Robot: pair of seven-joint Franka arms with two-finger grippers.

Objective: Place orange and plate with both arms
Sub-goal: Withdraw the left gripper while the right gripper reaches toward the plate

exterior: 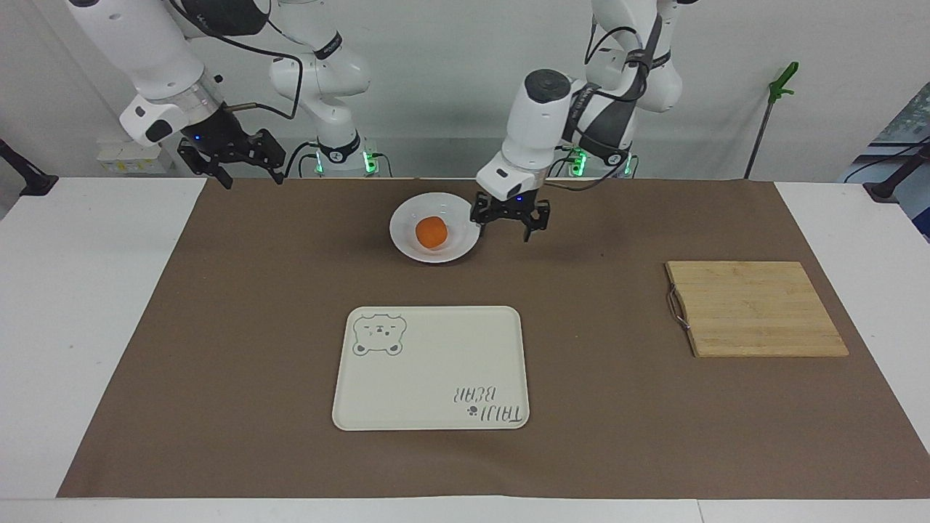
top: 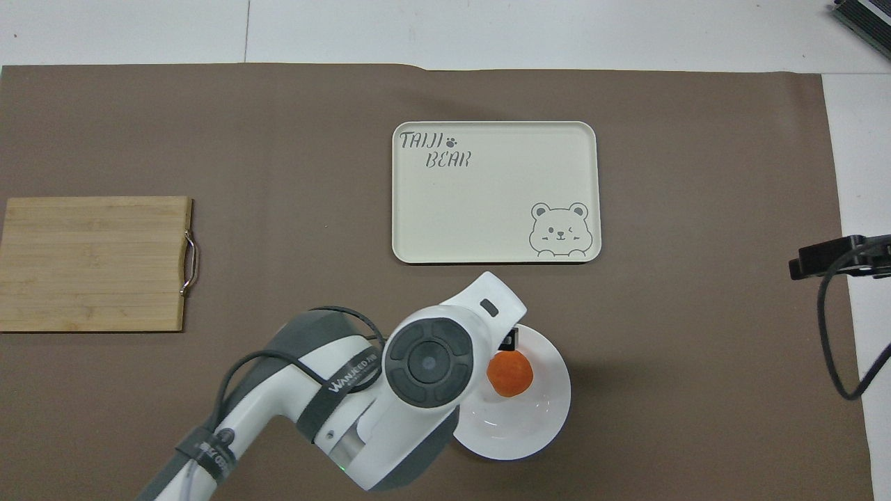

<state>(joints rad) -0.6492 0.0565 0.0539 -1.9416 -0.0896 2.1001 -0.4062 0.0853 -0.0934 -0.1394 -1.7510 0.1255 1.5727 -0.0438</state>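
The orange lies in the middle of the white plate, which sits on the brown mat close to the robots. My left gripper is open and empty, raised over the mat just beside the plate, toward the left arm's end. In the overhead view the left arm's wrist covers part of the plate, and the orange shows beside it. My right gripper is open and empty, up in the air over the mat's edge at the right arm's end.
A cream tray with a bear drawing lies farther from the robots than the plate. A bamboo cutting board lies toward the left arm's end. White table borders the mat.
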